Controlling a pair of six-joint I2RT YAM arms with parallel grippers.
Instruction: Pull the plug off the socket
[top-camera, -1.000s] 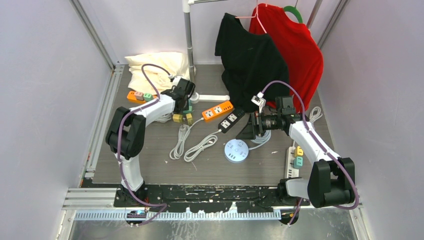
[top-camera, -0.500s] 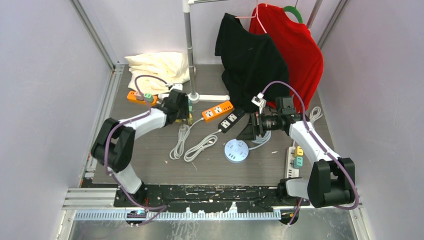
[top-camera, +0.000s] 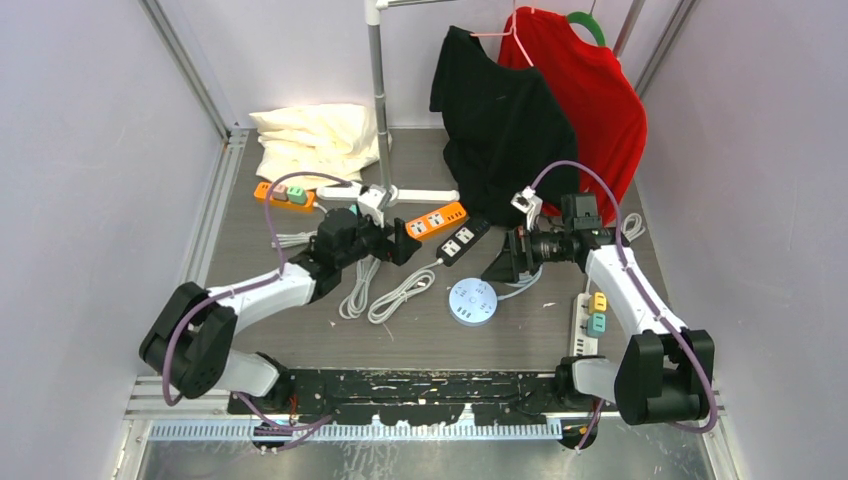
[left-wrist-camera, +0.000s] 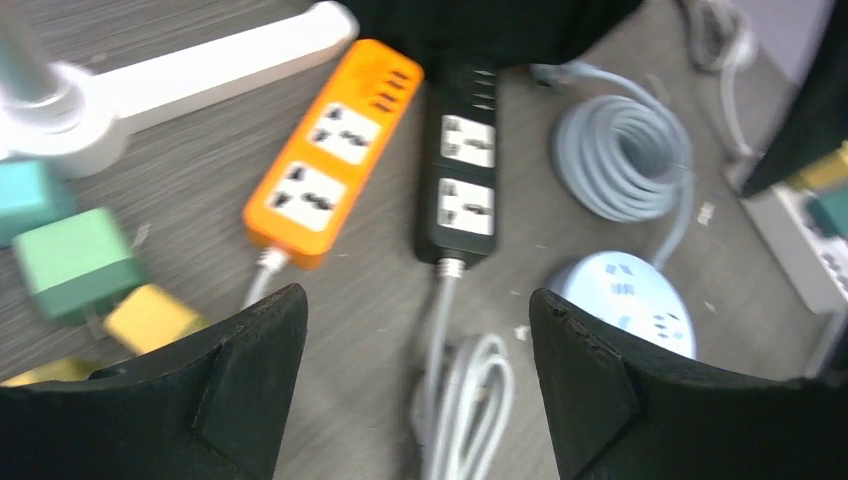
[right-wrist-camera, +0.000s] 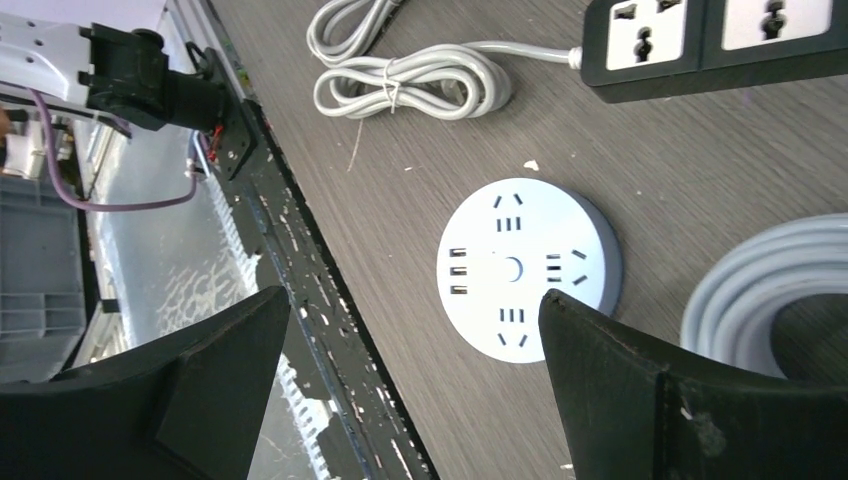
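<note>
Top external view puts the yellow plug (top-camera: 597, 301) and green plug (top-camera: 597, 322) seated in the white strip (top-camera: 578, 342) at the right edge of the bench (top-camera: 420, 335). I judge them light, rigid and snug, best pinched across their flat sides. My left hand (left-wrist-camera: 415, 320) and right hand (right-wrist-camera: 412, 310) both stand apart, holding nothing.

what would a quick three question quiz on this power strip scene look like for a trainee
1. True or false: the left gripper is shut on a plug.
2. Pick one: the round white socket holds A) one plug, B) two plugs, C) no plug.
3. Fill in: right beside the orange power strip lies a ___ power strip.

Key: 1 false, its jaws stand open with nothing between them. 2 C. 3 black, the black power strip.
</note>
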